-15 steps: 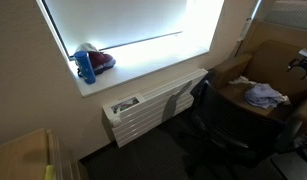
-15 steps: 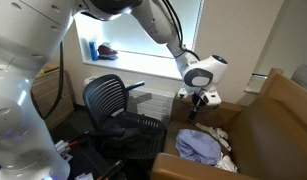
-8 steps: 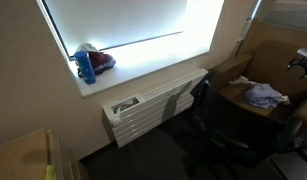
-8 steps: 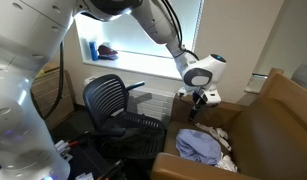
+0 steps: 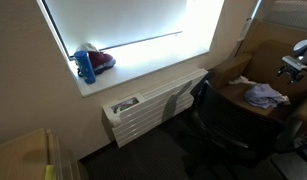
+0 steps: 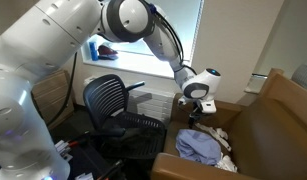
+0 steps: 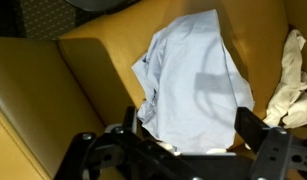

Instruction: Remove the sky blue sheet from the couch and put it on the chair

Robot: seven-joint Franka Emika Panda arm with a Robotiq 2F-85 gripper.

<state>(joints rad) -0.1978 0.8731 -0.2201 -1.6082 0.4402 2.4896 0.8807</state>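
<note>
Tan couch [image 7: 83,70] by window [image 5: 133,25], chair [image 6: 113,100] near
Gripper [image 6: 204,108] hangs over crumpled blue sheet [image 7: 193,80] on the seat; jaws wide apart, holding nothing

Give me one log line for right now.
stage: pre-grasp | gripper: open, over sheet | sheet: crumpled on couch | white cloth: beside sheet | chair: no sheet yet

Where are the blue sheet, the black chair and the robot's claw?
sky blue sheet [image 7: 198,80]: wrist view, middle of cloth.
black chair [image 6: 109,98]: in an exterior view, backrest.
gripper [image 7: 191,128]: wrist view, between its fingertips.
</note>
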